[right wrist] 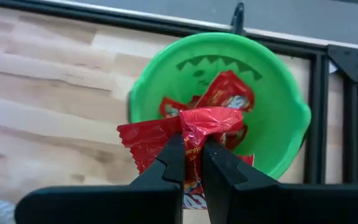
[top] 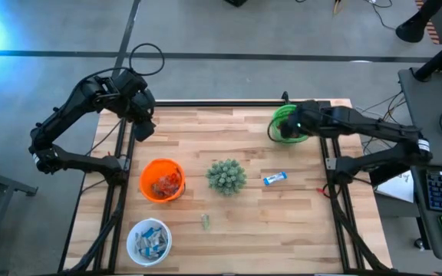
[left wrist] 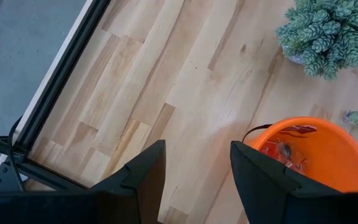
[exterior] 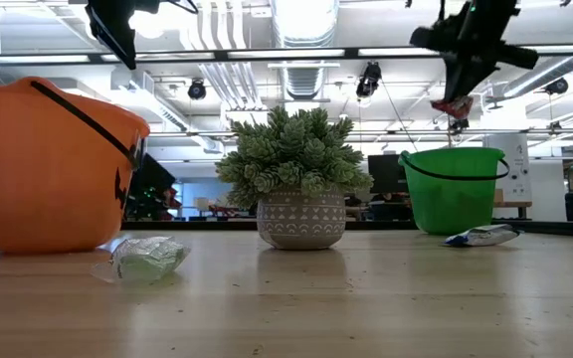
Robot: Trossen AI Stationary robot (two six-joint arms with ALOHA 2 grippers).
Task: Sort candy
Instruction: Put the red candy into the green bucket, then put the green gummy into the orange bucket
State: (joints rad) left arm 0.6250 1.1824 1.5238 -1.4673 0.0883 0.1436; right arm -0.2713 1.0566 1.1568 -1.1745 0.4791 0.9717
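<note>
Jaws, right gripper (right wrist: 191,163): clenched on a red candy packet (right wrist: 182,134), pinching its crumpled middle so that the wrapper flares out on both sides of the fingers.
Jaws, left gripper (left wrist: 196,174): released, fingers parted with bare worktop (top: 229,138) showing between them, nothing held.
Landmark: potted plant (top: 225,176), spiky and green, standing in a patterned grey pot near the middle of the worktop.
Red packet, place: held in the air above the green bowl (top: 285,125), which sits at the far right corner of the worktop, well beyond the plant; in the low view it hangs clear above the rim.
Green bowl, contents: more red packets lie inside; a dark jagged mouth shape is printed on its inner wall.
Writing: white print shows on the held wrapper, too small to read.
Right arm, pose: stretched in from the right edge, forearm lying along the far side, wrist bent down over the green bowl.
Left arm, pose: folded at the elbow off the left edge, gripper raised over the far left corner, away from the plant.
Orange bowl (top: 162,180): just left of the plant, holding reddish sweets, black handle on it.
White bowl (top: 149,241): nearer and left of the plant, with blue-and-white bars inside.
Blue-and-white bar (top: 275,179): lying flat on the worktop, right of the plant.
Green piece (top: 205,222): small, on the worktop, on the near side of the plant.
</note>
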